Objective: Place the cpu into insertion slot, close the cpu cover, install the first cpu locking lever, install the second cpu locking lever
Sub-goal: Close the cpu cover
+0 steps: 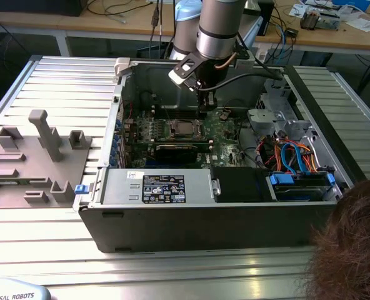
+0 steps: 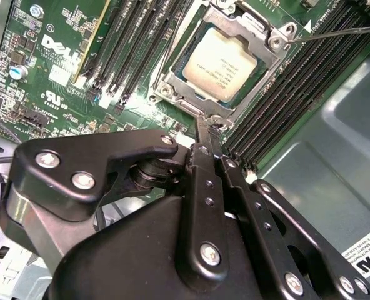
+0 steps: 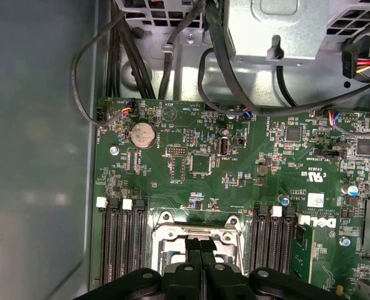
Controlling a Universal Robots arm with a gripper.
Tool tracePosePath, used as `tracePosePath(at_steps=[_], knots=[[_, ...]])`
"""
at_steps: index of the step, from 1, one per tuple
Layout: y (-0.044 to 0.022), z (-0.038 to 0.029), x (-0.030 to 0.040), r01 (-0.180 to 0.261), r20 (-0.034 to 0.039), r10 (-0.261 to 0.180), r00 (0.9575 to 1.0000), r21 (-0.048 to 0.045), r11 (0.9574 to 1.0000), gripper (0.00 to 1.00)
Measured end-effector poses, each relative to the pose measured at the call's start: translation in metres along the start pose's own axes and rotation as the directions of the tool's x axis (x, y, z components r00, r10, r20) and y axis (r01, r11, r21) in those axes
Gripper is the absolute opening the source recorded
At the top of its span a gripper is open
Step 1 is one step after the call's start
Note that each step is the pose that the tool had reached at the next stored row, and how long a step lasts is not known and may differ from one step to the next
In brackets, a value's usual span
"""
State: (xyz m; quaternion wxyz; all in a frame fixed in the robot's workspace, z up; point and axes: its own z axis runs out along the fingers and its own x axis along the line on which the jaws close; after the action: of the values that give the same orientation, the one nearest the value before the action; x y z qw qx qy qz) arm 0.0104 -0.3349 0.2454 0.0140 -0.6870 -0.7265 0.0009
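The cpu (image 2: 221, 65), a dull silver square, lies flat in the insertion slot (image 1: 185, 129) on the green motherboard (image 3: 235, 169). The cpu cover (image 2: 269, 65), a silver frame, lies down around the chip. A thin metal locking lever (image 2: 338, 32) sticks out from one socket corner across the black memory slots. My gripper (image 2: 205, 128) is shut with nothing visible between its fingers. Its tips hover at the cover's edge tab. In the first wrist view the gripper (image 3: 200, 247) sits over the frame's rim (image 3: 191, 232). In the exterior view the gripper (image 1: 207, 105) hangs just beside the socket.
Black memory slots (image 2: 141, 44) flank the socket on both sides. Cables (image 3: 172, 56) run along the case wall beyond the board. A power supply (image 1: 166, 186) and drive bay (image 1: 300, 184) fill the case front. A grey fixture (image 1: 35, 162) lies at the exterior view's left; a person's head (image 1: 350, 244) at lower right.
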Motion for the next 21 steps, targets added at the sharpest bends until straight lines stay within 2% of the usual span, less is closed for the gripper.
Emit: tracePosePath(at_steps=[21], knots=[[-0.0036,0.0030,-0.0009,0.000,-0.0002,0.000,1.0000,0.0000,1.0000,0.11]])
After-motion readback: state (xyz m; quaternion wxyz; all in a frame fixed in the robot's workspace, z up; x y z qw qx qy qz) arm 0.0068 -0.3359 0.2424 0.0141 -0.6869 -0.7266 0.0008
